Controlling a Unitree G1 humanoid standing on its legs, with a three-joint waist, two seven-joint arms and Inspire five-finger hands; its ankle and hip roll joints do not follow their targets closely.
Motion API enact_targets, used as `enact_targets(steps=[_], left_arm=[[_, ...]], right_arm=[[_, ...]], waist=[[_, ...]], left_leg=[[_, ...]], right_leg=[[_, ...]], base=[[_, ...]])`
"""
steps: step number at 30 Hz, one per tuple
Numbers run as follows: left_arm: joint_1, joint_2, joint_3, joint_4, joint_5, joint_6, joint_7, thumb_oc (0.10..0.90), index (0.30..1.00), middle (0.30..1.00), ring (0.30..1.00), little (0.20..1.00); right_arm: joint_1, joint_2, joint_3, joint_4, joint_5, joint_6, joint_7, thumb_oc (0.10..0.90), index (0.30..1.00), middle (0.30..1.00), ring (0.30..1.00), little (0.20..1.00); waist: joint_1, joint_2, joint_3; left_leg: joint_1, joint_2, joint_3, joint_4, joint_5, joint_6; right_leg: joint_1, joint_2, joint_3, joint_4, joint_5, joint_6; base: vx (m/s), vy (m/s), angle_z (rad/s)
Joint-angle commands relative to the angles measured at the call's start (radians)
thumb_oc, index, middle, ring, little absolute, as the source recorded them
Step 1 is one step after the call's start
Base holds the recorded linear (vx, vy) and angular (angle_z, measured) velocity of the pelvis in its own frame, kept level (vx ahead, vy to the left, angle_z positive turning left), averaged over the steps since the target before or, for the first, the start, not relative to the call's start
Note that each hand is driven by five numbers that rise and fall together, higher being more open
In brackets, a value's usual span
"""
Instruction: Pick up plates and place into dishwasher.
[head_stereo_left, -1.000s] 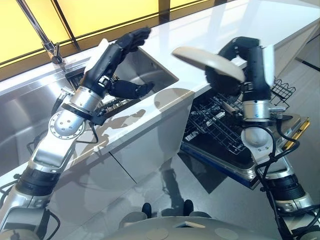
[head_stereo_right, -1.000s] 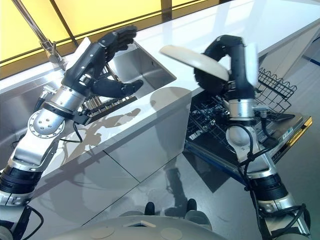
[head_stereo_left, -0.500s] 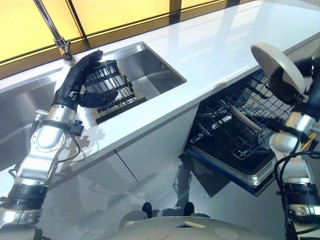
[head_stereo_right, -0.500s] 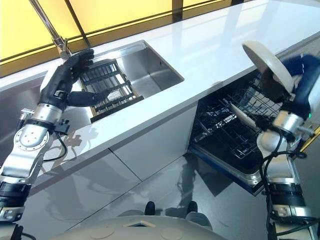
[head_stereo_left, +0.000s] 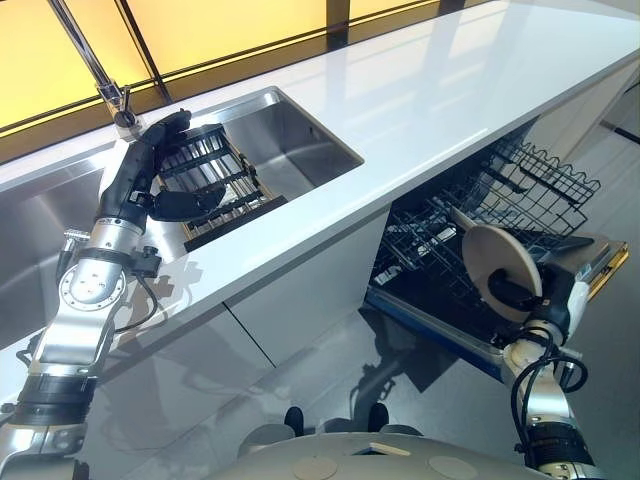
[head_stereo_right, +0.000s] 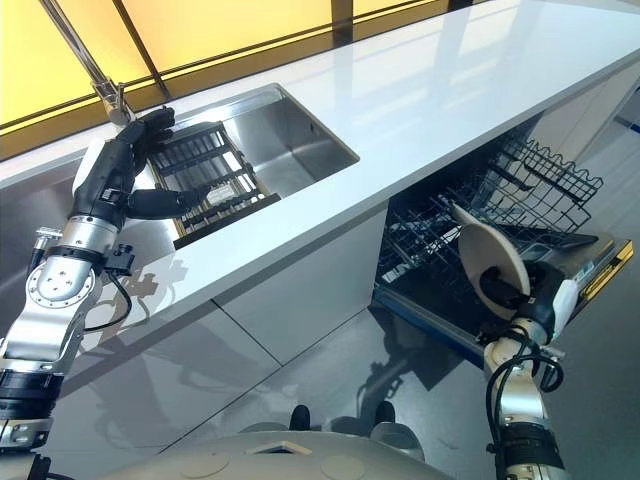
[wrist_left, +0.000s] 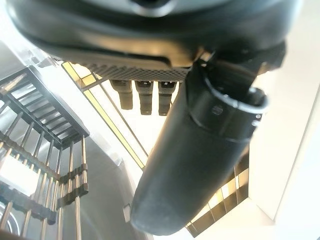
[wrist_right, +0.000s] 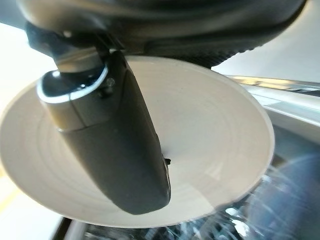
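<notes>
Holding 1 round, smooth cream plate (head_stereo_left: 499, 272) on edge in the right hand (head_stereo_left: 520, 292), thumb lying across its ringed face, fingers curled behind, just above the wire rack (head_stereo_left: 470, 240) of the pulled-out dishwasher (head_stereo_left: 480, 330) under the glossy white table (head_stereo_left: 420, 110) edge. Hovering with the left hand (head_stereo_left: 140, 180), fingers relaxed and holding nothing, over the black slatted drainer (head_stereo_left: 215, 180) inside the steel sink (head_stereo_left: 290, 140).

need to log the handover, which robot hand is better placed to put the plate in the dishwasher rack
Right. The right robot hand already grips the plate upright just above the dishwasher rack. The left robot hand is open over the sink rack, far from the dishwasher.
</notes>
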Motion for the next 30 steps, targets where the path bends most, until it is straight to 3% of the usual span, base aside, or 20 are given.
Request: enact_targets(steps=[1, 8, 24, 26, 29, 30], left_arm=[[-0.049, 0.043, 0.099, -0.018, 0.035, -0.077, 0.069, 0.8, 0.9, 0.9, 0.9, 0.9], [-0.093, 0.046, 0.046, -0.006, 0.033, -0.071, 0.093, 0.8, 0.9, 0.9, 0.9, 0.9], [-0.176, 0.082, -0.04, 0.025, -0.013, -0.046, 0.031, 0.8, 0.9, 0.9, 0.9, 0.9], [-0.183, 0.085, -0.044, 0.032, -0.017, -0.046, 0.023, 0.8, 0.9, 0.9, 0.9, 0.9], [-0.19, 0.099, -0.044, 0.038, -0.034, -0.044, -0.001, 0.8, 0.9, 0.9, 0.9, 0.9], [-0.197, 0.106, -0.046, 0.028, -0.042, -0.027, -0.012, 0.8, 0.9, 0.9, 0.9, 0.9]], right_arm=[[-0.068, -0.066, 0.031, -0.05, -0.01, -0.103, 0.01, 0.1, 0.3, 0.3, 0.3, 0.2], [-0.143, -0.119, 0.087, 0.018, -0.035, -0.074, -0.032, 0.1, 0.3, 0.3, 0.3, 0.2], [-0.363, -0.249, 0.161, 0.187, -0.045, -0.011, -0.046, 0.1, 0.3, 0.3, 0.3, 0.2], [-0.377, -0.251, 0.173, 0.194, -0.05, 0.021, -0.041, 0.1, 0.3, 0.3, 0.3, 0.2], [-0.399, -0.268, 0.194, 0.292, -0.018, 0.134, 0.042, 0.1, 0.3, 0.3, 0.3, 0.2], [-0.405, -0.275, 0.209, 0.361, -0.006, 0.202, 0.111, 0.1, 0.3, 0.3, 0.3, 0.2]], waist=[[-0.004, 0.007, -0.068], [0.013, 0.005, -0.068], [0.101, -0.003, -0.078], [0.106, -0.005, -0.08], [0.117, -0.007, -0.083], [0.122, -0.008, -0.084]], left_leg=[[0.012, -0.053, 0.098, 0.007, -0.115, 0.032], [0.016, -0.055, 0.092, 0.007, -0.114, 0.028], [0.01, -0.066, 0.041, 0.014, -0.112, 0.025], [0.009, -0.068, 0.038, 0.015, -0.112, 0.025], [0.009, -0.068, 0.036, 0.014, -0.11, 0.022], [0.009, -0.067, 0.036, 0.014, -0.109, 0.02]], right_leg=[[0.037, 0.046, -0.004, 0.039, -0.131, 0.031], [0.043, 0.044, -0.013, 0.037, -0.128, 0.032], [0.064, 0.026, -0.079, 0.032, -0.132, 0.033], [0.065, 0.024, -0.083, 0.032, -0.133, 0.033], [0.069, 0.021, -0.095, 0.029, -0.133, 0.033], [0.072, 0.019, -0.101, 0.028, -0.133, 0.033]], base=[[0.01, -0.001, -0.07], [0.03, 0.002, -0.01], [0.06, -0.003, 0.13], [0.04, 0.004, 0.15], [0.05, 0.011, 0.26], [0.04, 0.009, 0.18]])
